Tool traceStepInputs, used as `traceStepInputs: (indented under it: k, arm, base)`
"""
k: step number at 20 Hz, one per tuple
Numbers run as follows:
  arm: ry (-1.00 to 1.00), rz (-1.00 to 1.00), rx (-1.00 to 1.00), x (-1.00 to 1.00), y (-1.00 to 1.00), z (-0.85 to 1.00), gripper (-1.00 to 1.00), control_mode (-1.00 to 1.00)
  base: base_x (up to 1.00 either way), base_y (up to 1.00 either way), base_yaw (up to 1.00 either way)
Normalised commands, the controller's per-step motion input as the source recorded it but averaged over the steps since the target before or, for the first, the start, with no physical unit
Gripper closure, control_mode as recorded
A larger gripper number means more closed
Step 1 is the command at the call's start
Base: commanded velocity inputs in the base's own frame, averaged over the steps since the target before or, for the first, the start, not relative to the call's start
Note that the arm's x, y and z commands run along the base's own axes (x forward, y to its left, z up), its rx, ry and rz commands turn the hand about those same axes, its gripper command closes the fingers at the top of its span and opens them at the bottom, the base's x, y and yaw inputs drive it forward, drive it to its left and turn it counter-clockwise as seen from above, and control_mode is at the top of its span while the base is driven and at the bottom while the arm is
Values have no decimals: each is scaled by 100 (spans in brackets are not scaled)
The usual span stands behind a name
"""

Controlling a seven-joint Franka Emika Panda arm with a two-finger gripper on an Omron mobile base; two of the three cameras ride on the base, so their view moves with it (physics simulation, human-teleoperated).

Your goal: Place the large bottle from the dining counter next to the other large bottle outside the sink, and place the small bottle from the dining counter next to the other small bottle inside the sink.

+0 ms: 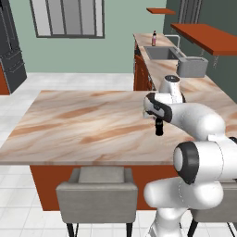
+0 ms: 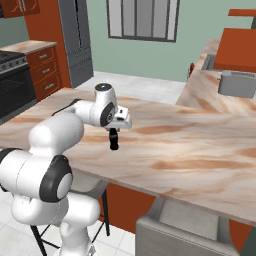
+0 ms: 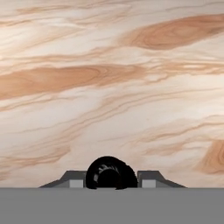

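Gripper (image 1: 159, 121) was clamped on the neck of the short all-black glass bottle (image 1: 159, 128), which hung just above the marbled beige-and-brown dining counter (image 1: 83, 125) near its middle. Best move: lift straight, keep it upright, carry slowly to the grey steel sink (image 1: 159, 53) beyond.

Dining counter (image 1: 83, 125): beige-brown marbled slab, red-orange base panel. Small black bottle (image 1: 159, 127) upright near slab's middle; whether base touches surface cannot be told. Grey padded stool (image 1: 97, 194) at front edge.
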Motion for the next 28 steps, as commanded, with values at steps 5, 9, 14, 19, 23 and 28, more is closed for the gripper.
traceStepInputs:
  k: [5, 9, 14, 19, 23, 28]
  arm:
    - [4, 0, 0, -11, 0, 56, 100, -100]
    - [-5, 0, 0, -6, 0, 35, 100, -100]
    - [-11, 1, 0, -14, 1, 33, 100, -100]
    - [-12, 1, 0, -33, 4, 26, 100, -100]
    - [-3, 0, 0, -8, 1, 6, 100, 100]
    - [0, 0, 0, 0, 0, 0, 100, 100]
  base:
    - [0, 0, 0]
    - [0, 0, 0]
    - [0, 0, 0]
    - [0, 0, 0]
    - [-26, 8, 1]
    - [-39, 39, 0]
